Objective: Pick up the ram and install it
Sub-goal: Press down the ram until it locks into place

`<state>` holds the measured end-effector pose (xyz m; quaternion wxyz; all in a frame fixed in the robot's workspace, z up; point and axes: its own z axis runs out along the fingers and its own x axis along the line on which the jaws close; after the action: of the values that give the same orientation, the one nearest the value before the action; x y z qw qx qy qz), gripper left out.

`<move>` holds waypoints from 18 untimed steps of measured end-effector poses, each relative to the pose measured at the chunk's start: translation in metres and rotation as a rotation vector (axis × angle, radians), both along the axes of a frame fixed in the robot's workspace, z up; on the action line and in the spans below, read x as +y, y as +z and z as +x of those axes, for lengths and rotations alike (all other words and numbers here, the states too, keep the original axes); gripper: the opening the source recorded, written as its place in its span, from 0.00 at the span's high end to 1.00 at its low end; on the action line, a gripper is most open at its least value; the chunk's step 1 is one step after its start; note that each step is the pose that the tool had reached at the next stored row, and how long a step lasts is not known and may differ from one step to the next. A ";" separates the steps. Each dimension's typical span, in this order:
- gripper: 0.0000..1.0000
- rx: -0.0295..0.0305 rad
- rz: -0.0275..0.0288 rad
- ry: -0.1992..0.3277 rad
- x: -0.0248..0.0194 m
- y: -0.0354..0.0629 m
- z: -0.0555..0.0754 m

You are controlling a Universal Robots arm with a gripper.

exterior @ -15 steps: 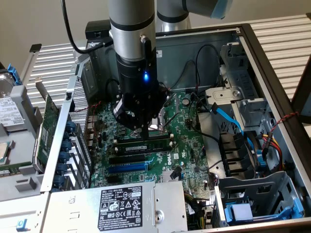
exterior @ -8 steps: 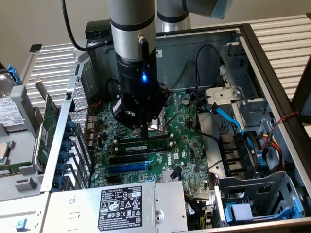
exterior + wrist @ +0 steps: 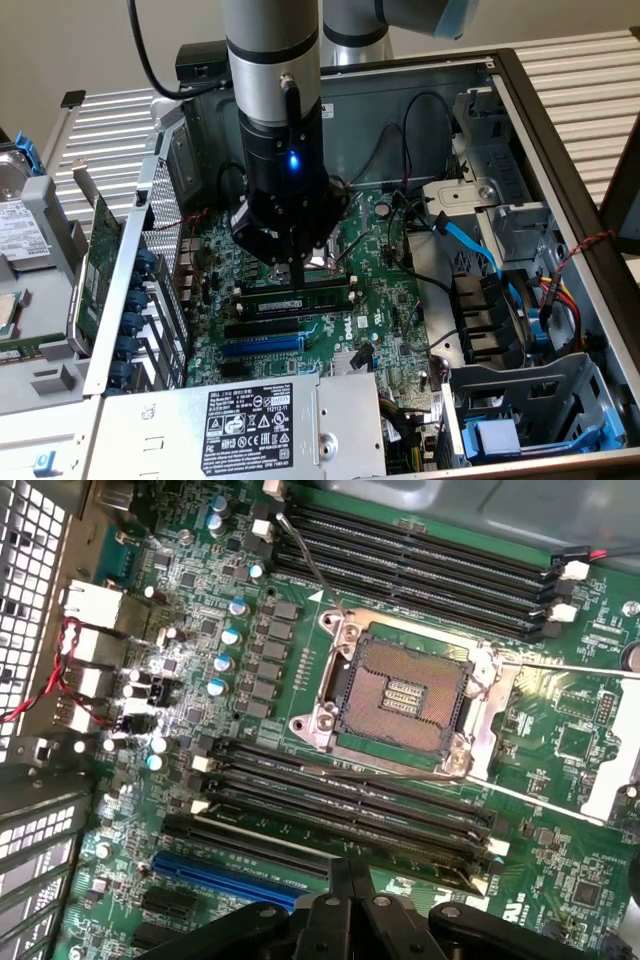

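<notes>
One ram [image 3: 295, 297] lies in its slot near the CPU socket [image 3: 405, 695]; the hand [image 3: 287, 268], fingers together, presses on it; push straight down, evenly.

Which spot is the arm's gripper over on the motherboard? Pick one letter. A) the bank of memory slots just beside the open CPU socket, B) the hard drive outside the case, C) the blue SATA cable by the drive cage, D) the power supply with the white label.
A: in the exterior view the gripper hangs right above the memory slots next to the CPU socket.
</notes>
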<state>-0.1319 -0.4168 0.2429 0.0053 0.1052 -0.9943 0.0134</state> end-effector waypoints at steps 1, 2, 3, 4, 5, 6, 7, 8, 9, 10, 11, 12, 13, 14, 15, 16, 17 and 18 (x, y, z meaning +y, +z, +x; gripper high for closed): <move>0.89 -0.0001 -0.0016 -0.010 0.0000 0.0000 0.000; 0.89 0.0000 -0.0037 -0.019 0.0000 0.0001 0.000; 0.89 -0.0001 -0.0058 -0.027 0.0000 0.0001 0.000; 0.89 -0.0002 -0.0080 -0.036 0.0000 0.0002 0.000; 0.89 -0.0004 -0.0104 -0.044 0.0000 0.0002 0.000; 0.89 -0.0006 -0.0129 -0.053 0.0000 0.0003 0.000; 0.89 -0.0008 -0.0152 -0.061 0.0000 0.0003 0.000; 0.89 -0.0009 -0.0164 -0.070 0.0000 0.0006 0.000; 0.89 -0.0012 -0.0168 -0.079 0.0000 0.0007 0.000; 0.89 -0.0015 -0.0170 -0.089 0.0000 0.0008 0.000; 0.89 -0.0017 -0.0169 -0.100 0.0000 0.0008 0.000; 0.89 -0.0018 -0.0169 -0.112 0.0000 0.0008 0.000; 0.89 -0.0020 -0.0170 -0.123 0.0000 0.0008 0.000; 0.89 -0.0022 -0.0170 -0.135 0.0001 0.0008 0.000; 0.89 -0.0025 -0.0170 -0.147 0.0000 0.0009 0.000; 0.89 -0.0028 -0.0170 -0.158 0.0000 0.0009 0.000; 0.89 -0.0033 -0.0170 -0.171 0.0000 0.0009 0.000; 0.89 -0.0036 -0.0170 -0.182 0.0000 0.0009 0.000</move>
<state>-0.1320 -0.4168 0.2438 0.0056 0.0141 -0.9997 0.0215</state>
